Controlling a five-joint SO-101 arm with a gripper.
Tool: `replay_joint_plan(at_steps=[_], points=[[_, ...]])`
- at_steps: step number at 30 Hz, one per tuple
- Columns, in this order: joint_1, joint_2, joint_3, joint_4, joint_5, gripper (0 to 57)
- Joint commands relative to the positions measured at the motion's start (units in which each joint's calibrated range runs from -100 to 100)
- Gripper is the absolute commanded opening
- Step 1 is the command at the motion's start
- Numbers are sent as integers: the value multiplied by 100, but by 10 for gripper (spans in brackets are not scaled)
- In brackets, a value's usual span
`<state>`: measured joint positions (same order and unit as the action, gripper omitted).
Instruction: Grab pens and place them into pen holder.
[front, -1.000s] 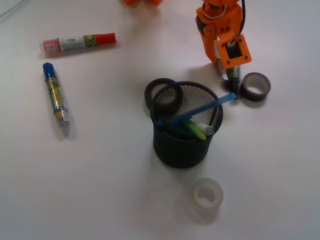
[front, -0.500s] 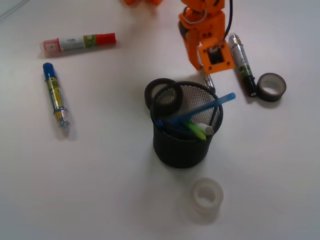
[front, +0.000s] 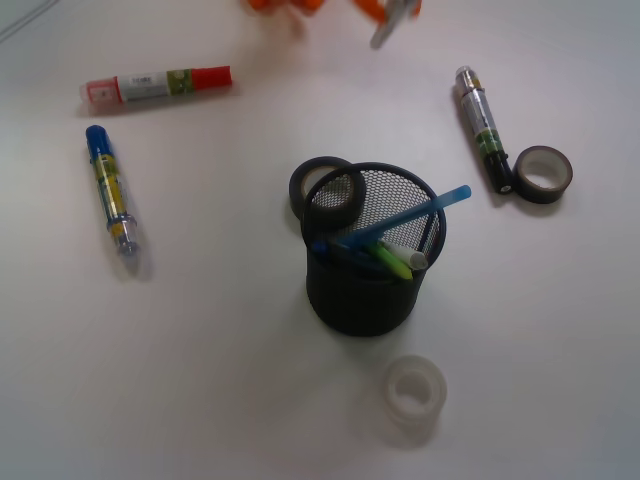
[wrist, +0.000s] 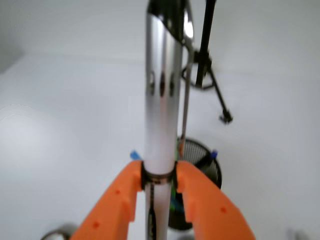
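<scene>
Bright even light, soft blurred wrist view

Orange fingers (wrist: 200, 200) grip a shiny silver pen (wrist: 162, 100). Black wire-mesh pen holder (front: 365, 290) shows light blue, lime green and white pens on the white table (front: 200, 350).

Gripper (wrist: 159, 187) cut off at the front view's top edge, only blurred orange bits there, silver pen (wrist: 163, 85) running past the wrist view's top edge, lower ends of the pens hidden inside the pen holder (front: 366, 290), dark tape roll (front: 327, 191) partly hidden behind its rim
</scene>
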<state>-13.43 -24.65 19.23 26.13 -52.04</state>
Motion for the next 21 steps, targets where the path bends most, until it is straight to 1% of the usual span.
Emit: replay_joint_plan(at_steps=[1, 9, 17, 21], points=[[203, 285, -473, -1292, 59, 4], [263, 1713, -401, -3978, 151, 4], [248, 2809, -365, -5133, 195, 4], [248, 3149, 152, -6139, 195, 5]])
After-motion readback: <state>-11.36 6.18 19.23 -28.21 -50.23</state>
